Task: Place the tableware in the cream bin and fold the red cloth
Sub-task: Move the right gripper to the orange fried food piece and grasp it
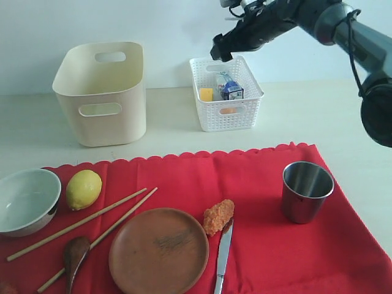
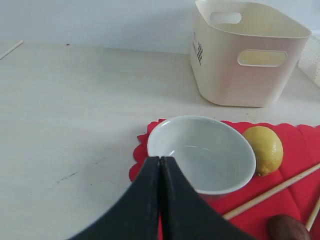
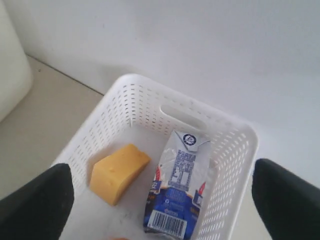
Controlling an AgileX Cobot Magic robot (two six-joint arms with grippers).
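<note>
The red cloth (image 1: 263, 202) lies flat across the front of the table. On it are a white bowl (image 1: 27, 199), two chopsticks (image 1: 79, 223), a wooden spoon (image 1: 75, 254), a round wooden plate (image 1: 159, 251), a steel knife (image 1: 223, 254) and a steel cup (image 1: 306, 190). The cream bin (image 1: 98, 92) stands behind at the left, and nothing shows inside it. My left gripper (image 2: 160, 161) is shut and empty, just short of the bowl (image 2: 200, 155). My right gripper (image 1: 223, 46) hangs open and empty above the white lattice basket (image 1: 226, 92).
A lemon (image 1: 83, 188) sits beside the bowl. An orange crumbly food piece (image 1: 218, 216) lies by the knife. The basket holds cheese (image 3: 117, 172) and a milk carton (image 3: 180, 190). Bare table runs between the cloth and the bins.
</note>
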